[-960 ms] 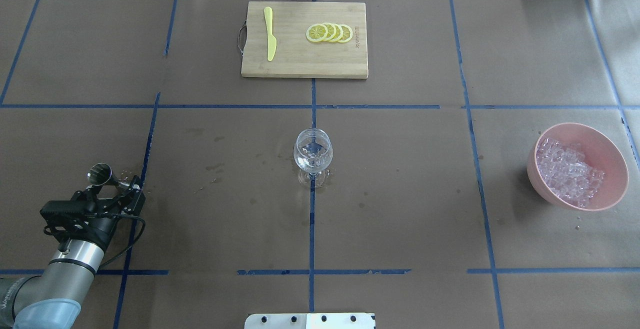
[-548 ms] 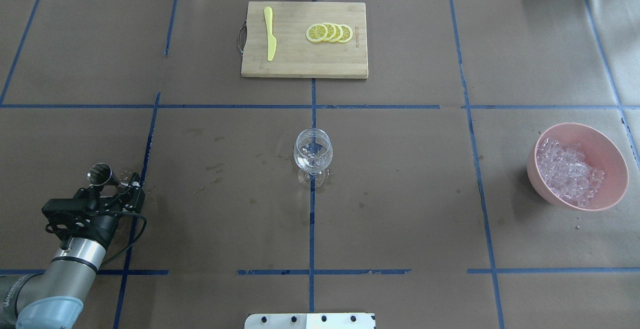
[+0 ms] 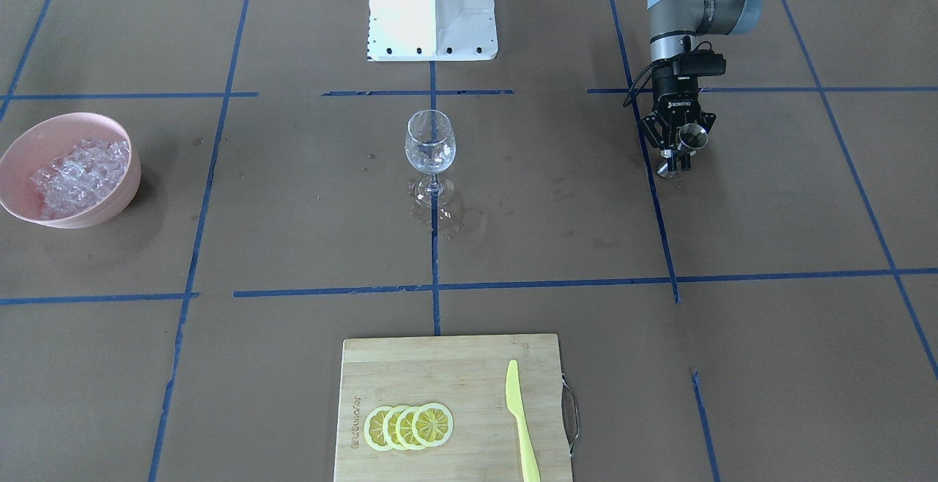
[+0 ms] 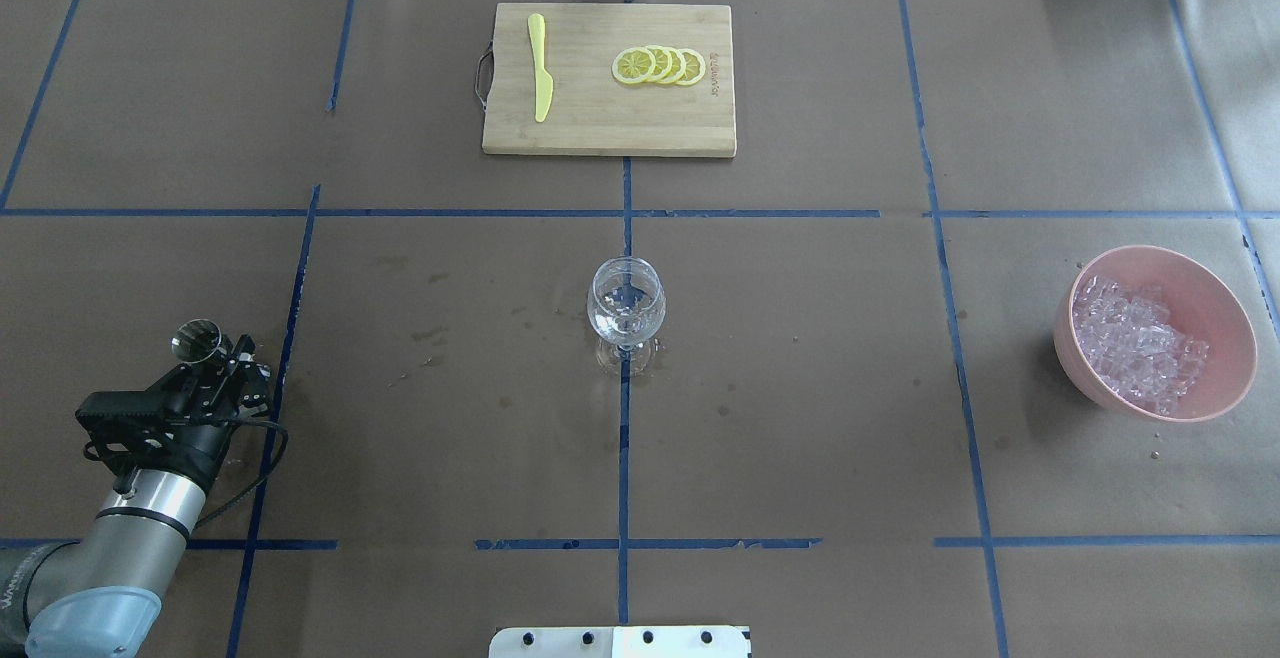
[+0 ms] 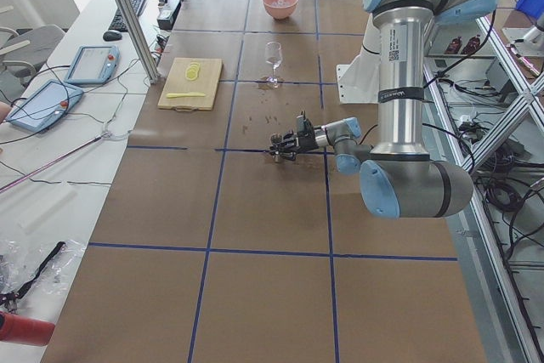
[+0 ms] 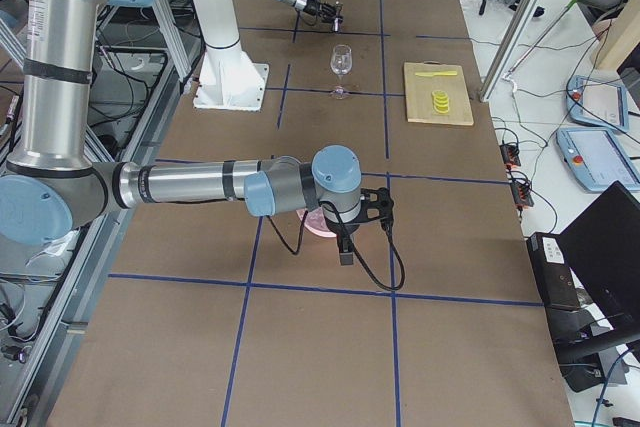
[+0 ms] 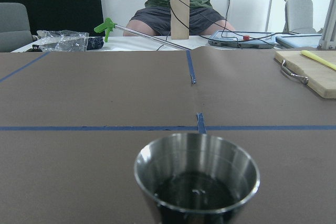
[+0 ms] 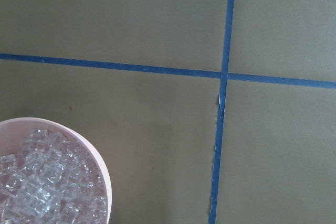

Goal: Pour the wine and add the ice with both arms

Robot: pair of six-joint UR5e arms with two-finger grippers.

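My left gripper (image 4: 226, 355) is shut on a steel jigger (image 4: 197, 338) low over the table's left part, also seen in the front-facing view (image 3: 678, 151). The left wrist view looks into the jigger's cup (image 7: 197, 179), which looks empty. The wine glass (image 4: 626, 303) stands upright at the table's centre, far to the right of that gripper. The ice (image 4: 1135, 338) fills a pink bowl (image 4: 1235, 338) at the right. My right gripper (image 6: 345, 247) hangs above that bowl; I cannot tell whether it is open. Its wrist view shows ice (image 8: 42, 187) at lower left.
A wooden cutting board (image 4: 600, 128) with lemon slices (image 4: 658, 66) and a yellow knife (image 4: 540, 68) lies at the far side. Wet spots (image 4: 430, 338) mark the paper near the glass. The white base block (image 3: 432, 6) is at the near edge. A seated person (image 7: 178, 3) is beyond the table.
My left gripper has shifted slightly left and turned, bringing the jigger's cup more upright. The glass and bowl have not moved.
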